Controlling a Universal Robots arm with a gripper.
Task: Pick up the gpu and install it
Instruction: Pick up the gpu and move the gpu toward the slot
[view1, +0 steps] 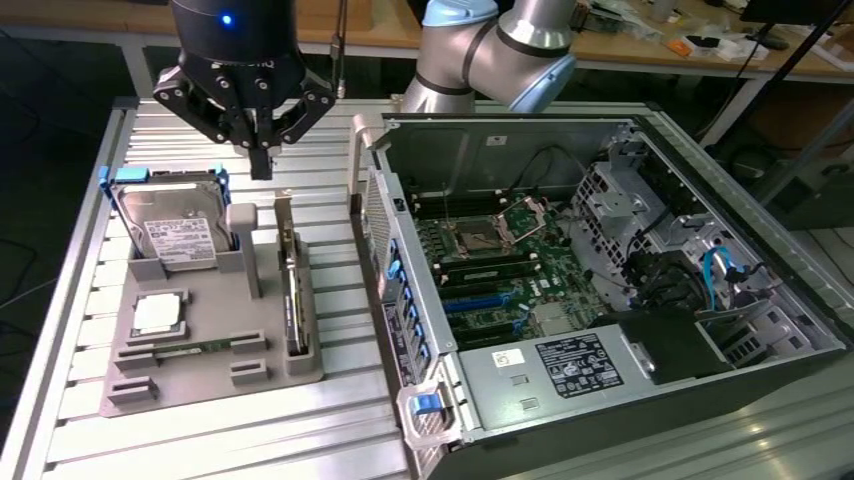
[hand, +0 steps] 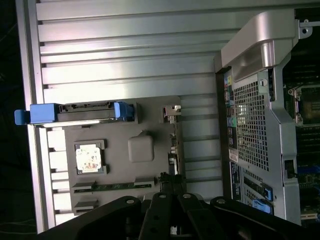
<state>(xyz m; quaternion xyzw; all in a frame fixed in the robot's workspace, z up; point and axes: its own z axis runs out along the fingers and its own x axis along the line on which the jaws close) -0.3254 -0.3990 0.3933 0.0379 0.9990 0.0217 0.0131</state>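
The gpu (view1: 291, 300) stands on its edge in a slot of the grey holder tray (view1: 200, 375), on the side nearest the computer case. From the wrist the gpu (hand: 172, 152) appears edge-on, its silver bracket end (hand: 170, 112) pointing away from the gripper's links. My gripper (view1: 260, 158) hangs high above the gpu in the holder, apart from the card. Its fingers are drawn together with nothing between them. The open computer case (view1: 587, 290) lies on its side with the motherboard (view1: 487, 270) exposed.
In the holder there are also a silver hard drive (view1: 174, 235) in a blue frame, a square processor chip (view1: 158, 312) and a narrow memory stick (view1: 200, 348). The case's rear panel and handle (hand: 255, 45) rise close beside the holder. The ribbed metal table (view1: 240, 440) ends at the exterior view's left.
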